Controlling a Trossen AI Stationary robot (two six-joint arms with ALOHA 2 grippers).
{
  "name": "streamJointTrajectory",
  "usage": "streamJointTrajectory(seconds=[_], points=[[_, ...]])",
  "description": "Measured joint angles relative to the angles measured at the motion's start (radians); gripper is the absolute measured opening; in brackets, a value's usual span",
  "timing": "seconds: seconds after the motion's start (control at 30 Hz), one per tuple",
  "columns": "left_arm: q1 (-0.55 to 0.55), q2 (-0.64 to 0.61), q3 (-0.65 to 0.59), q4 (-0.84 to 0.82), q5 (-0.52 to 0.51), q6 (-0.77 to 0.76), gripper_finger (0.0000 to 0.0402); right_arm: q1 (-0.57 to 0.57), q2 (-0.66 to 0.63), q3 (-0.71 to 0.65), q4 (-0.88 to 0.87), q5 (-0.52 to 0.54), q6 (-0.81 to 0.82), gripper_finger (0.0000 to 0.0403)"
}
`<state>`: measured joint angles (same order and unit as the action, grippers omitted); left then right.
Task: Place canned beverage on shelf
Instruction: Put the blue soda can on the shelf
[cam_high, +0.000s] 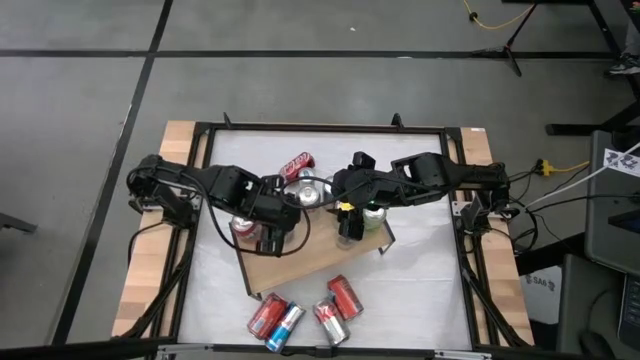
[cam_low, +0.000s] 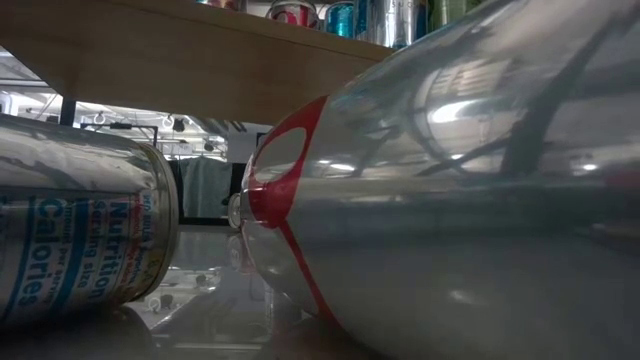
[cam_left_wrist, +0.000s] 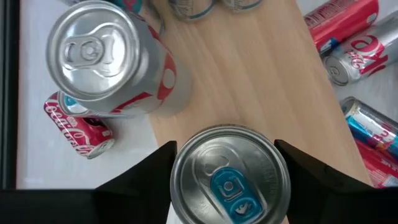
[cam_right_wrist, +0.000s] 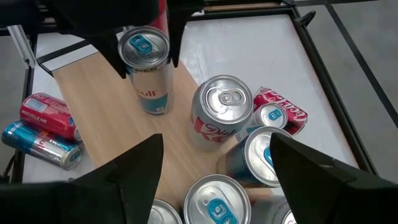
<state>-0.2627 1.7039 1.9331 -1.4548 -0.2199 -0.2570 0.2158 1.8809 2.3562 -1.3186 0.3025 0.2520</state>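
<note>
Item, shelf (cam_high: 320, 262): light wooden board on a thin black frame, lying aslant mid-table over the white tabletop (cam_high: 420, 290); I work at its far edge.

Item, my left gripper (cam_left_wrist: 225, 163): over the shelf's left part; my fingers (cam_left_wrist: 144, 174) bracket a slim can with a blue tab (cam_left_wrist: 227, 177), standing upright on the board, one finger close at each side; contact I cannot make out, so whether I grip it I cannot tell; the right wrist view shows the same can (cam_right_wrist: 147, 70) upright between those dark fingers.

Item, silver and red can (cam_left_wrist: 112, 62): upright at the board's edge, just beside the slim can.

Item, my right gripper (cam_right_wrist: 214, 163): over the shelf's far right part; fingers apart, holding nothing; beneath them a cluster of upright cans (cam_right_wrist: 225, 115) on the board.

Item, red cola can (cam_left_wrist: 78, 127): on its side on the tabletop beside the shelf.

Item, loose cans (cam_high: 305, 312): red and blue, lying on the tabletop near the front edge, apart from the shelf; one red can (cam_high: 297, 165) lies behind it.
</note>
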Motion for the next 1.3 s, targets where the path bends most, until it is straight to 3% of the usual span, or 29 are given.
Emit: streamJointTrajectory(seconds=[0.6,1.3], points=[[0.103,0.000,0.000,-0.004,-0.055,0.032,0.0223,0.000,0.000,0.000,0.000,0.000,0.000,0.0285],[0.108,0.001,0.000,0.054,-0.049,0.058,0.0224,0.000,0.001,0.000,0.000,0.000,0.000,0.0285]])
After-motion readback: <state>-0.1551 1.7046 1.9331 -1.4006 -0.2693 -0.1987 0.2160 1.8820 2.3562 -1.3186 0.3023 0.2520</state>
